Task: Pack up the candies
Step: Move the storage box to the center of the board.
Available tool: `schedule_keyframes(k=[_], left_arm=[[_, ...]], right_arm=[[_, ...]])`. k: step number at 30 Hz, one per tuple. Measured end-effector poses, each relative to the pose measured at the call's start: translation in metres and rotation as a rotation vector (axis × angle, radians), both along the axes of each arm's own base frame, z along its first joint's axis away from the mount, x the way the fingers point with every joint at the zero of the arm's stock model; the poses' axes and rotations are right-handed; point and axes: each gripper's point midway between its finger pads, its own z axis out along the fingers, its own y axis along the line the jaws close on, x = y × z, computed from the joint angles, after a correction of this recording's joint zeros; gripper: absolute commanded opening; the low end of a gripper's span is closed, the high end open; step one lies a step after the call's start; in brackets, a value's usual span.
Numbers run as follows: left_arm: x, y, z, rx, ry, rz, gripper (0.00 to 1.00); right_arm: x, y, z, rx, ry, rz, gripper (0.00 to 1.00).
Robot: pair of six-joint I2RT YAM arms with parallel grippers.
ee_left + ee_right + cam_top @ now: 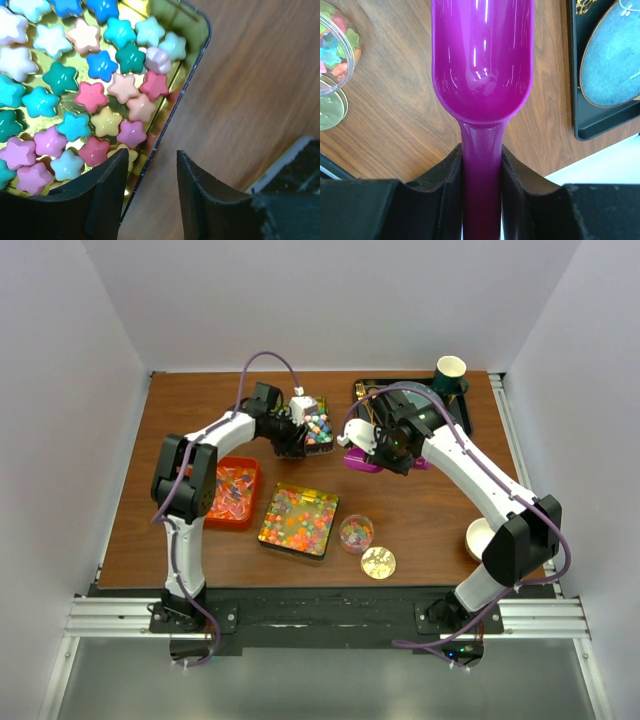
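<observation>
Candies (92, 95): glossy stars heaped in the gold tin (192, 75) at the bench's far side. We judge them light, hard, slippery and quick to roll.
Left hand (150, 195): fingers apart, straddling the tin's wall.
Right hand (481, 190): clenched on the purple scoop (482, 60) handle.
Hold: we'd scoop, never pinch.

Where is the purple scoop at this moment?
In the top view the purple scoop is right of centre, handle clamped in the right end effector, just right of the tin of star candies and in front of the black tray.
</observation>
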Motion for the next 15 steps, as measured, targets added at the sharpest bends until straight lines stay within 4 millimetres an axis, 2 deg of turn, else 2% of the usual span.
schedule_keyframes(k=[2, 10, 15], left_arm=[[-0.016, 0.005, -0.006, 0.010, 0.022, -0.014, 0.44], [-0.077, 0.017, -0.010, 0.056, 0.002, -0.119, 0.36], [-0.095, 0.012, -0.012, 0.078, -0.067, -0.238, 0.35]], right_arm=[[0.000, 0.000, 0.000, 0.000, 0.000, 0.000, 0.00], [0.000, 0.000, 0.000, 0.001, 0.000, 0.000, 0.00], [0.000, 0.000, 0.001, 0.001, -0.001, 0.000, 0.00]])
